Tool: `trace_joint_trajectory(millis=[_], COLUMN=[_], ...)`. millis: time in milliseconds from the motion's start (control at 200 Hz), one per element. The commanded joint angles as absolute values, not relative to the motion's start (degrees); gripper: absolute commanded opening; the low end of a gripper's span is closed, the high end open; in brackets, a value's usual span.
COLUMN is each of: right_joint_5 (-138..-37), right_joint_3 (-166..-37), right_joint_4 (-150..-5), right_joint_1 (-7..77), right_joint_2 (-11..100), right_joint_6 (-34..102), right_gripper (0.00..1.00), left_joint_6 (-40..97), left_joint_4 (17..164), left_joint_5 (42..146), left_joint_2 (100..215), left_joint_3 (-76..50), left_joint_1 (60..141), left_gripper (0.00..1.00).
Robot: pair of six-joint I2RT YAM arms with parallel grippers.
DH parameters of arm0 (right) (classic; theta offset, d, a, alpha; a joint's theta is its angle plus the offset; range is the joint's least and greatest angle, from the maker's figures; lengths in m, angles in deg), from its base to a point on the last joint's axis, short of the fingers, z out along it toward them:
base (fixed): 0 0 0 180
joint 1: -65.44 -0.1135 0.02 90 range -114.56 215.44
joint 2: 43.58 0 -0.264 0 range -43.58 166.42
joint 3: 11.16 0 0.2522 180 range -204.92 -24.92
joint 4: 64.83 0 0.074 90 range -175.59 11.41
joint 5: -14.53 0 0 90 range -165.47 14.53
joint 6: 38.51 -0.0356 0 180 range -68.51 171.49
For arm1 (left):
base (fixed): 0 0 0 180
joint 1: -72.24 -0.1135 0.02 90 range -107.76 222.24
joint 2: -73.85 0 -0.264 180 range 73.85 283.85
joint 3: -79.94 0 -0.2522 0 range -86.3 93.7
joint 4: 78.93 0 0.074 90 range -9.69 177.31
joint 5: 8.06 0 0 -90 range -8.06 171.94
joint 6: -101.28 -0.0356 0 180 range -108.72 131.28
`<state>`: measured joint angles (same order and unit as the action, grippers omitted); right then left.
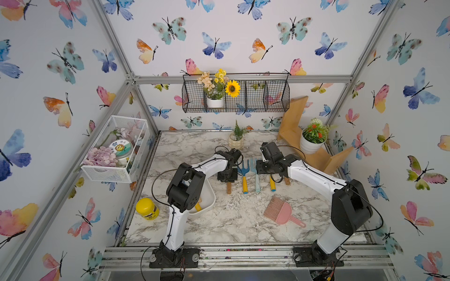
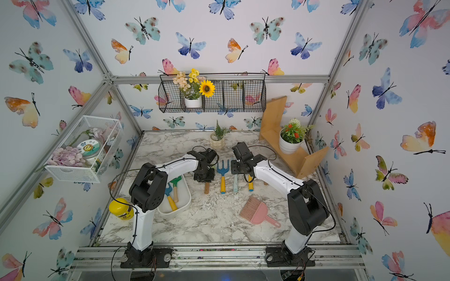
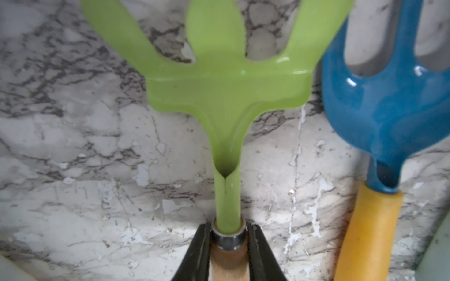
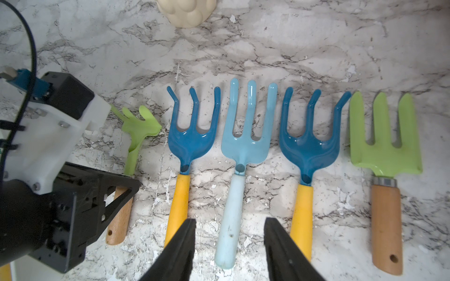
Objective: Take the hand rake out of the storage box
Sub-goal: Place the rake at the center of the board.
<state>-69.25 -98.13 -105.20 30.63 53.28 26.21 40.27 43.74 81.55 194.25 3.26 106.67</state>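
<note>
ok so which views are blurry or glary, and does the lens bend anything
Left wrist view: the green rake goes soft toward its tines, with small glare spots on the blue rake beside it. Right wrist view: sharp across the row, glints on the light blue fork. Both top views: even light, faint shadows, wide-angle spread that splays the frame posts.

Our left gripper (image 3: 229, 231) pinches the hand rake (image 3: 226, 95) right at its metal ferrule (image 3: 227, 239), one black finger (image 3: 198, 253) on either side, and the wooden handle (image 3: 229, 265) runs back between them. We see the green head's three tines spread away from us, blurred toward the tips, over the marble tabletop (image 3: 85, 158). Just beside it lies a blue pronged tool (image 3: 387, 114) with a yellow handle (image 3: 367, 233).
</note>
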Motion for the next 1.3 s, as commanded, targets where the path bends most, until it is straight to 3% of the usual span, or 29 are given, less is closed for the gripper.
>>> trace_joint_trajectory(millis=[0,436,841,1096,1297], right_joint_5=[-69.05,-69.29,-69.49,-69.74,-70.11], right_joint_3=[-97.87,-97.17,-96.30,-96.11,-96.21], right_joint_4=[-106.27,-106.10,-105.84,-105.31,-105.22], right_joint_1=[30.90,30.90,30.90,30.90,30.90], right_joint_2=[51.87,51.47,50.81,51.33,51.96], right_joint_6=[26.89,26.72,26.53,26.73,26.97], right_gripper=[0.52,0.52,0.52,0.52,0.51], left_joint_6=[40.81,41.16,40.88,40.89,39.79], left_joint_4=[42.84,41.21,40.55,38.94,39.29], left_joint_5=[82.02,81.84,82.37,81.61,81.79], left_joint_2=[195.76,193.56,194.79,184.15,172.04], left_joint_3=[3.52,5.34,5.94,7.02,-3.31], left_joint_1=[106.07,105.55,105.22,102.43,94.85], left_gripper=[0.20,0.30,0.34,0.51,0.52])
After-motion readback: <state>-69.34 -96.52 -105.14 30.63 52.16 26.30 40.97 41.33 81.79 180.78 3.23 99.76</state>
